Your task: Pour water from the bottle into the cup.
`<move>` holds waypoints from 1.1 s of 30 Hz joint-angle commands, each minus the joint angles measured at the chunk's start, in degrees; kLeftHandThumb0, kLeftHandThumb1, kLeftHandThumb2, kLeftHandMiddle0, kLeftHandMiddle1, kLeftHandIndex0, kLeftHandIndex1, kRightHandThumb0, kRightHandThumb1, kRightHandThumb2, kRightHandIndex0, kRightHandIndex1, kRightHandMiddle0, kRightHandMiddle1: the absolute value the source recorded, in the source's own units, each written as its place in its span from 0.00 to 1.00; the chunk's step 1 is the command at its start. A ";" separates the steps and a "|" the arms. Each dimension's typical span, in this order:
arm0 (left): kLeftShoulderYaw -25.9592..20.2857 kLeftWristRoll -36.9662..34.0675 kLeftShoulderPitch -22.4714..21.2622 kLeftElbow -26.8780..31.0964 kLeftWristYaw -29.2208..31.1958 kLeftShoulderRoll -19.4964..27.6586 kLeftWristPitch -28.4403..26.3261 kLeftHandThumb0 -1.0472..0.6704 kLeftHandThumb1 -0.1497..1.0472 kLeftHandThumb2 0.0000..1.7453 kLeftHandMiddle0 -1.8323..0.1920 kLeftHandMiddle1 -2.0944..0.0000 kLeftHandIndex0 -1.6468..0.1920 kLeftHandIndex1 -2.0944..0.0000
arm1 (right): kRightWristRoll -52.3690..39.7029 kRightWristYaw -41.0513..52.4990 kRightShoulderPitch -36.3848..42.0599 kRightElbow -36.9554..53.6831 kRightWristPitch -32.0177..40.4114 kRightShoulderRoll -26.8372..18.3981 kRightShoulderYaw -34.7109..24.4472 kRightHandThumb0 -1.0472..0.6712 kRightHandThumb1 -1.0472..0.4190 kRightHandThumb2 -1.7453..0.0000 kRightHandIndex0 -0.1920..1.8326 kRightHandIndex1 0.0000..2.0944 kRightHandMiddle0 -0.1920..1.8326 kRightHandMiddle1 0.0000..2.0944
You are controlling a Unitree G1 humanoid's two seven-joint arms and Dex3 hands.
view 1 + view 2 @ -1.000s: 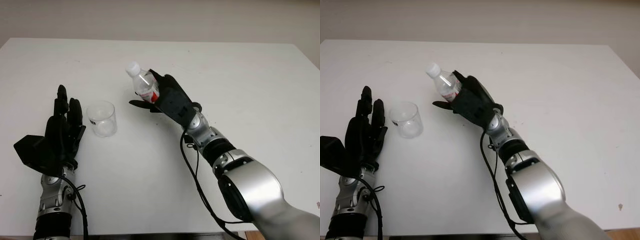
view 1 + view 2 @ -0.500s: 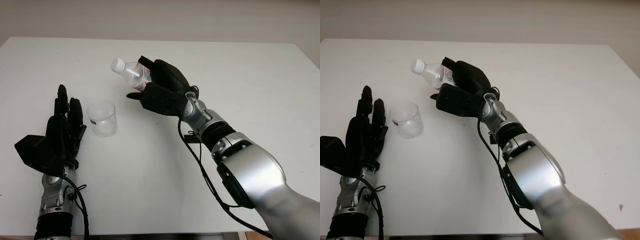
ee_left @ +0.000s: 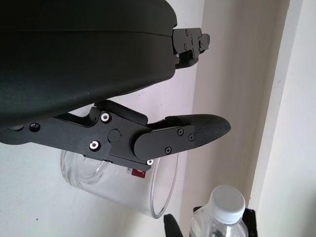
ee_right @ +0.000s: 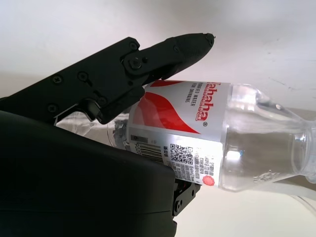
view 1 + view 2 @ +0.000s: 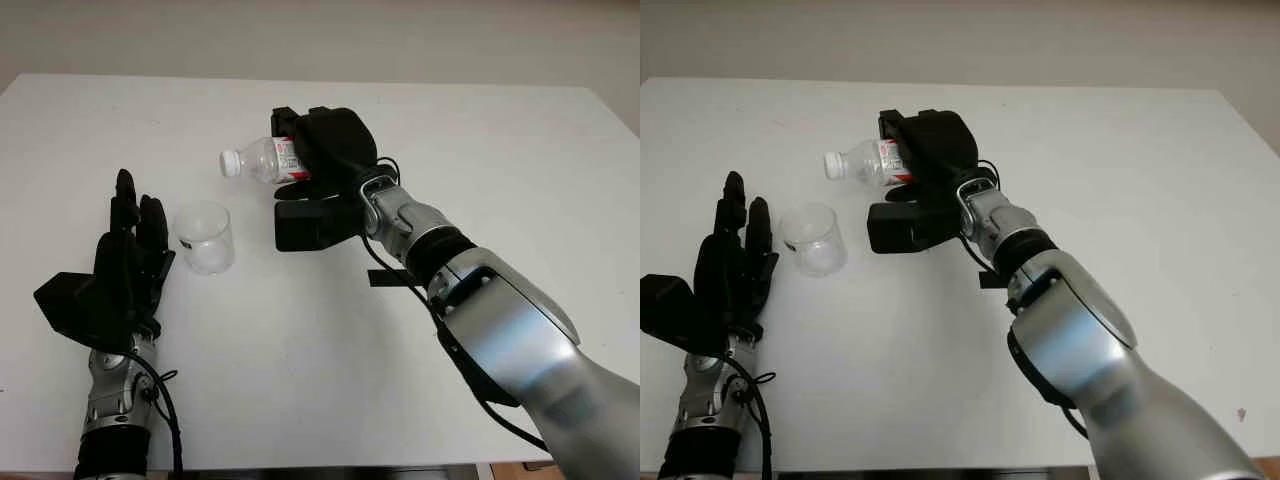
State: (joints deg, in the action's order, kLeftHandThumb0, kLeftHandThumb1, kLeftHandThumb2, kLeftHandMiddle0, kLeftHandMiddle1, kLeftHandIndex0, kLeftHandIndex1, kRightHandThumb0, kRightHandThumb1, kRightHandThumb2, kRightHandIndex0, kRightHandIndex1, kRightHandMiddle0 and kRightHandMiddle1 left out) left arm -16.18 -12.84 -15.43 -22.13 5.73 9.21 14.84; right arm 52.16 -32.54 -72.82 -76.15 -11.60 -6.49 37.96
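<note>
A clear plastic water bottle [image 5: 262, 160] with a white cap [image 5: 230, 163] and a red-and-white label [image 4: 190, 129] lies almost level in the air, cap toward the left. My right hand [image 5: 318, 160] is shut on the bottle's body above the middle of the table. The cap sits above and just right of an upright clear cup [image 5: 204, 236]. My left hand [image 5: 128, 265] is open, just left of the cup and apart from it. In the left wrist view the cup [image 3: 123, 185] stands behind a black finger [image 3: 190, 133], with the bottle's cap [image 3: 226, 201] beside it.
The white table [image 5: 520, 160] stretches wide on all sides, with its far edge against a pale wall. My right forearm [image 5: 440, 250] crosses the table's middle from the bottom right.
My right hand has rolled over, tipping the bottle from slanted-upright to nearly level, and its cap has dropped toward the cup. The left hand and the cup have stayed put.
</note>
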 commanded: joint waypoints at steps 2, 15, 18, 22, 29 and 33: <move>0.25 0.70 0.73 -0.87 -0.78 -0.69 0.30 0.24 1.00 0.30 0.94 0.97 0.93 0.97 | 1.04 -1.91 -2.79 0.00 -0.22 -0.39 1.32 0.36 0.00 0.89 0.68 1.00 0.35 1.00; 0.41 0.93 0.98 -1.19 -2.36 -2.11 1.10 0.25 1.00 0.30 0.93 0.97 0.94 0.97 | 1.02 -2.95 -4.49 0.03 0.08 1.33 2.07 0.36 0.00 0.88 0.62 1.00 0.30 1.00; 0.65 1.05 0.90 -1.68 -1.99 -2.15 1.67 0.25 1.00 0.31 0.94 0.98 0.94 0.98 | 1.34 -3.18 -4.63 0.06 -0.55 1.16 2.60 0.37 0.00 0.87 0.63 1.00 0.31 1.00; 0.68 1.02 0.67 -2.08 -2.42 -2.56 1.70 0.26 1.00 0.32 0.94 0.98 0.94 0.98 | 1.68 -3.81 -4.84 0.24 -1.80 0.93 3.26 0.36 0.00 0.90 0.64 1.00 0.23 0.97; 0.77 1.54 0.11 -3.04 -3.97 -2.99 2.29 0.25 1.00 0.30 0.93 0.97 0.92 0.97 | 6.32 -10.01 -5.25 0.25 -1.13 0.62 7.59 0.32 0.01 0.96 0.63 1.00 0.26 0.81; 0.86 1.66 0.21 -2.81 -4.20 -2.96 2.13 0.26 1.00 0.30 0.92 0.97 0.92 0.97 | 9.66 -13.37 -5.75 -0.10 1.14 0.83 10.85 0.32 0.01 0.96 0.66 1.00 0.26 0.88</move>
State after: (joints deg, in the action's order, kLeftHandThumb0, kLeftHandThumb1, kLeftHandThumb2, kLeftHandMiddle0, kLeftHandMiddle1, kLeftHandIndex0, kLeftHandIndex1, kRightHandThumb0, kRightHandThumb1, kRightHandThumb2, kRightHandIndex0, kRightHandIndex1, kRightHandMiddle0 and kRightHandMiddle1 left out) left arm -15.51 -11.33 -16.40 -23.71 1.75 7.17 17.06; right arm 61.04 -44.78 -76.07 -76.29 -11.36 -5.38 48.02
